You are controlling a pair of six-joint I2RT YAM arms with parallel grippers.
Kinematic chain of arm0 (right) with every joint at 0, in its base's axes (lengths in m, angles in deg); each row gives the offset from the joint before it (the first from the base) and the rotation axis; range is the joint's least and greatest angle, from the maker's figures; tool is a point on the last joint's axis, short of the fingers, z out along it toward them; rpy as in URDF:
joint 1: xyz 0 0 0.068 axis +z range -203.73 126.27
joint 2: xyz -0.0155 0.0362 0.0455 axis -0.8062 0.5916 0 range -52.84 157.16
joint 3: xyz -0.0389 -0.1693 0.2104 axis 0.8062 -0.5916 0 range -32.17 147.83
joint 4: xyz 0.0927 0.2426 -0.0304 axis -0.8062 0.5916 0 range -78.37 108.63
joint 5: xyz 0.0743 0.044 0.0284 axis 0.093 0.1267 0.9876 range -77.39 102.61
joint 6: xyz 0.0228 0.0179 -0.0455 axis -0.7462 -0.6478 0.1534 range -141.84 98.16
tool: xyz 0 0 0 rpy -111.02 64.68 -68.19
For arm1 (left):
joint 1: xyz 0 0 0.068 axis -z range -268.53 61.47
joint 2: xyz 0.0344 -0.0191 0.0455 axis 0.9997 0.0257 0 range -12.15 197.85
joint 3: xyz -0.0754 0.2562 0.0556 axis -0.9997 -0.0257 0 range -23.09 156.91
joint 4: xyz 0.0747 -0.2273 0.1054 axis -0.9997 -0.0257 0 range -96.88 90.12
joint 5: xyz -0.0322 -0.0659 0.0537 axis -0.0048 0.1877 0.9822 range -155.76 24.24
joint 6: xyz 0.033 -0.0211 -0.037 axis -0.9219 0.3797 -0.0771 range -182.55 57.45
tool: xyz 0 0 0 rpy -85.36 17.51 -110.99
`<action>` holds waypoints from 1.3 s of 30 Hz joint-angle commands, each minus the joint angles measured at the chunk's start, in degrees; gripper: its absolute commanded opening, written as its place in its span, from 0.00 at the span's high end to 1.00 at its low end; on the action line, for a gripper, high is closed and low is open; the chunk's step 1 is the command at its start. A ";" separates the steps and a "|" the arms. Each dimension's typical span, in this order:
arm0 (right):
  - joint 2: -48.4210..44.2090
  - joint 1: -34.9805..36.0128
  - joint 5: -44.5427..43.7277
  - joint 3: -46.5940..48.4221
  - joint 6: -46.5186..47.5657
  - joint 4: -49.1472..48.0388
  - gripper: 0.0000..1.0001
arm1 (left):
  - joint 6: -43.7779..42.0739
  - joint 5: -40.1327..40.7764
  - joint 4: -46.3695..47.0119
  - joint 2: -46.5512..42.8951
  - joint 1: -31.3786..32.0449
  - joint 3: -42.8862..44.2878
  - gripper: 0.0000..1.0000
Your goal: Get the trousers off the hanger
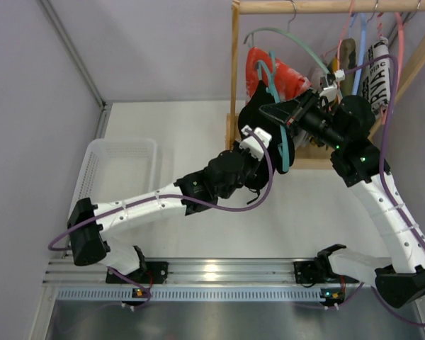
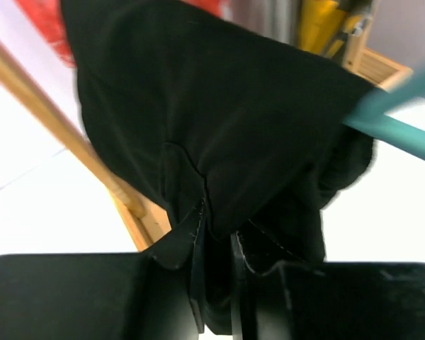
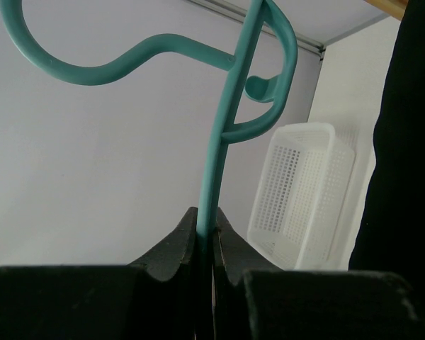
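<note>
The black trousers (image 2: 219,120) hang bunched over the teal hanger (image 1: 278,106) in front of the wooden rack. My left gripper (image 1: 253,134) is shut on a fold of the trousers; the cloth sits pinched between its fingers (image 2: 195,262) in the left wrist view. My right gripper (image 1: 273,112) is shut on the teal hanger (image 3: 219,177), gripping its thin bar, with the hook curving above. A black edge of the trousers (image 3: 404,163) shows at the right of the right wrist view.
A wooden clothes rack (image 1: 235,71) stands at the back right with a red garment (image 1: 287,74), other coloured hangers (image 1: 360,49) and a printed cloth (image 1: 377,71). A white perforated basket (image 1: 117,173) sits at the left; it also shows in the right wrist view (image 3: 304,205).
</note>
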 commanded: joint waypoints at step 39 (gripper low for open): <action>1.01 0.04 -0.70 4.88 -2.48 -7.11 1.00 | 2.65 -6.38 1.82 1.43 -2.12 4.68 0.81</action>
